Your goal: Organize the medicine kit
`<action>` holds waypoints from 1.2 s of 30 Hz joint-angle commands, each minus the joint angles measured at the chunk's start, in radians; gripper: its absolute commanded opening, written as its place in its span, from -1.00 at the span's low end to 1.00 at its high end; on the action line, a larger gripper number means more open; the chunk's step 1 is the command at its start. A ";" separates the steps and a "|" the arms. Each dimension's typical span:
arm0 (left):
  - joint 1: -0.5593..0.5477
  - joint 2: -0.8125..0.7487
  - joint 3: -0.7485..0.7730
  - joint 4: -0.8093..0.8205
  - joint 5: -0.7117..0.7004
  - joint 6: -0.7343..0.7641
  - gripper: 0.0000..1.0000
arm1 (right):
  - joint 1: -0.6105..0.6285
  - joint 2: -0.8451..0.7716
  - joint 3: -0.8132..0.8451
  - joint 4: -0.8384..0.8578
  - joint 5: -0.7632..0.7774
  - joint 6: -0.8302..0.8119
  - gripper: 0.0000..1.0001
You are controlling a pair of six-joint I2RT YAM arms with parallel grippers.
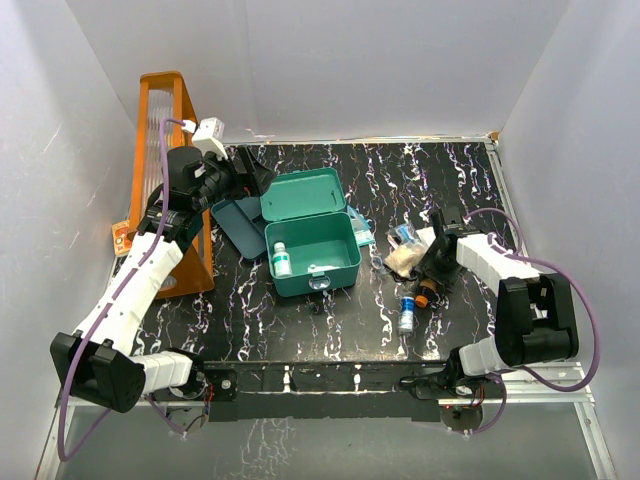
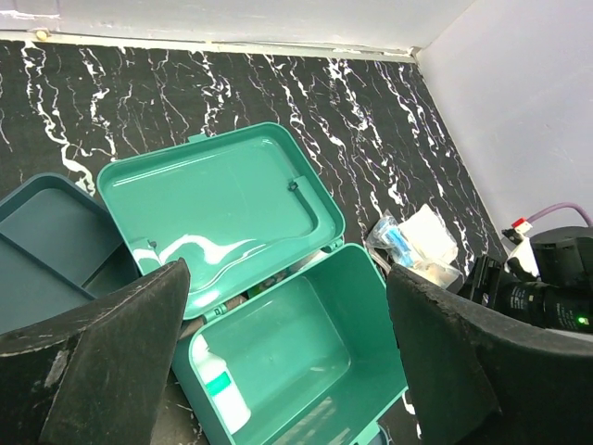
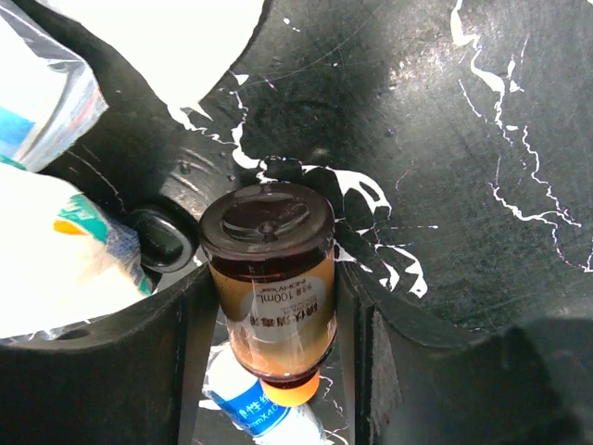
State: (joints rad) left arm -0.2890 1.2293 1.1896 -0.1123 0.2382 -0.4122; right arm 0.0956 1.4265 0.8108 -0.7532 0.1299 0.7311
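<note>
The medicine kit [image 1: 316,281] stands open mid-table, its lid [image 1: 303,192] tipped back. A white bottle [image 1: 281,260] with a green band lies inside at its left end. My left gripper [image 1: 243,180] hovers open at the kit's back left; in the left wrist view the open gripper [image 2: 287,278] frames the kit [image 2: 375,315] and the white bottle [image 2: 220,389], holding nothing. My right gripper [image 1: 432,280] is down on the table to the right of the kit. In the right wrist view its fingers [image 3: 190,324] press both sides of a brown bottle [image 3: 273,297] with an orange cap.
A tall orange rack [image 1: 165,150] stands at the back left. A dark blue divided tray [image 1: 238,222] lies beside the kit's lid. Clear bags of supplies [image 1: 405,255] sit next to the right gripper. A small blue-labelled bottle [image 1: 407,314] lies just in front of the brown one.
</note>
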 commanded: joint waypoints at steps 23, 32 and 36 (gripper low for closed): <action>0.005 -0.041 -0.054 0.056 0.085 -0.013 0.72 | -0.027 -0.033 -0.002 -0.126 -0.067 0.581 -0.20; 0.004 -0.052 -0.070 0.063 0.089 0.002 0.73 | -0.057 0.013 0.014 -0.159 -0.051 0.706 0.34; -0.016 -0.063 -0.078 0.057 0.078 0.038 0.73 | -0.059 -0.008 0.099 -0.181 -0.025 0.553 0.40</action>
State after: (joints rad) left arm -0.2913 1.2091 1.1191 -0.0704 0.3077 -0.4141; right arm 0.0437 1.4422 0.8059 -0.9062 0.0608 1.3731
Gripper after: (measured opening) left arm 0.862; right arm 0.687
